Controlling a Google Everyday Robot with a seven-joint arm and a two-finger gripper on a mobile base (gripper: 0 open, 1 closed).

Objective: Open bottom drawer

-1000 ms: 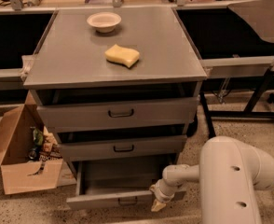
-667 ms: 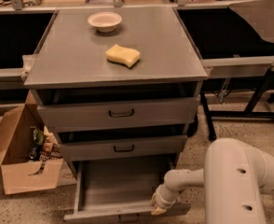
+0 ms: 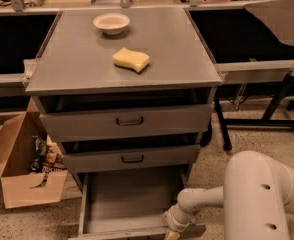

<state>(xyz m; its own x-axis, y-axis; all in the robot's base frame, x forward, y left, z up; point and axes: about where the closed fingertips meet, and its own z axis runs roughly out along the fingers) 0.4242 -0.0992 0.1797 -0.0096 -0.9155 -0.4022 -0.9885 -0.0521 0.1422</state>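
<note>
Since the bottom drawer (image 3: 129, 204) sits pulled well out at floor level under the other 2, plain grey inside showing with nothing in it, I'd call the task basically done. Gripper (image 3: 171, 232) is low at the drawer's front edge, right of centre, cut off by the frame bottom; fingers apart, can't tell if it's clamped. Handling guess: sheet-metal drawer on slides, stiff, light while it holds nothing, should run straight if pulled square and may rack if pulled off-centre. Best hold is the centre bar handle, but that handle isn't visible from this view. Counts: 3 drawers total, with top drawer (image 3: 127, 120) and middle drawer (image 3: 132, 159) each showing 1 dark bar handle. On the tabletop (image 3: 77, 59): 1 white bowl (image 3: 111, 22), 1 yellow sponge (image 3: 131, 59), apart from each other. 1 open cardboard box (image 3: 17, 184) on the floor left of the cabinet. 1 arm (image 3: 257, 199), 1 gripper.
</note>
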